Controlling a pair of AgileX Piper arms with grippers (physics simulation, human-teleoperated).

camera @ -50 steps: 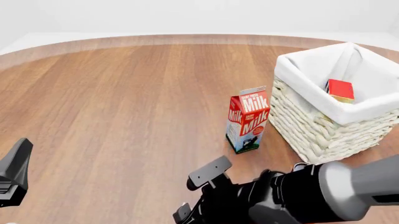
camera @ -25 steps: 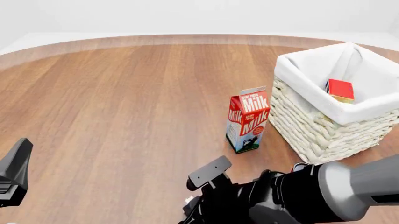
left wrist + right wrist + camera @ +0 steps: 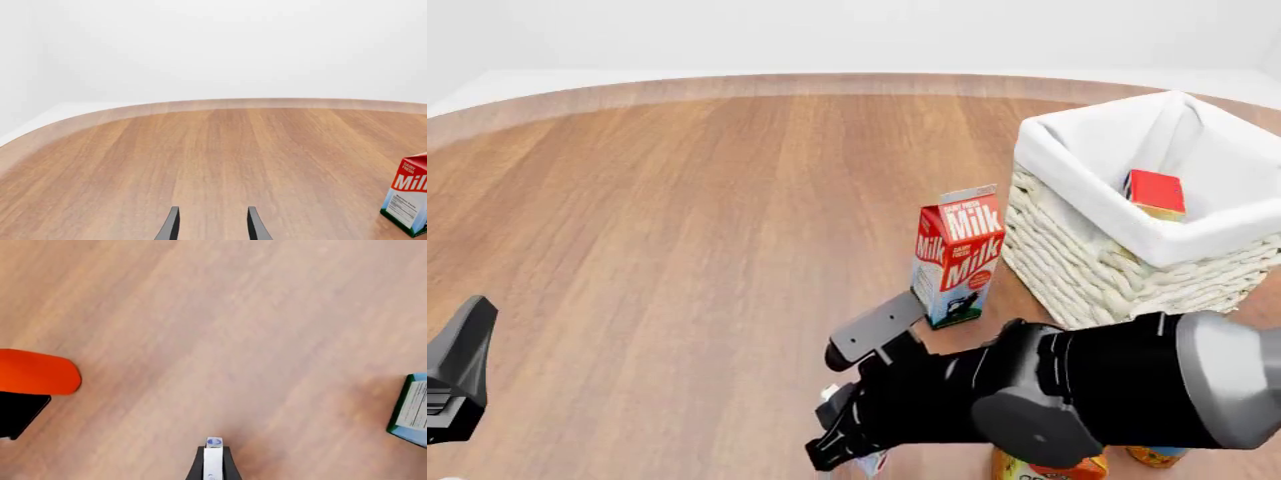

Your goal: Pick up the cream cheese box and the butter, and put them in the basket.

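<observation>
One carton reads "Milk"; right pincer clamps cream cheese box.

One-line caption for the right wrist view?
Right gripper clamps the small white blue-marked cream cheese box above the wooden table.

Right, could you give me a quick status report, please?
Right gripper shut on cream cheese box, above the table. Left gripper open, idle. Butter in basket. Milk carton stands before the basket.
</observation>
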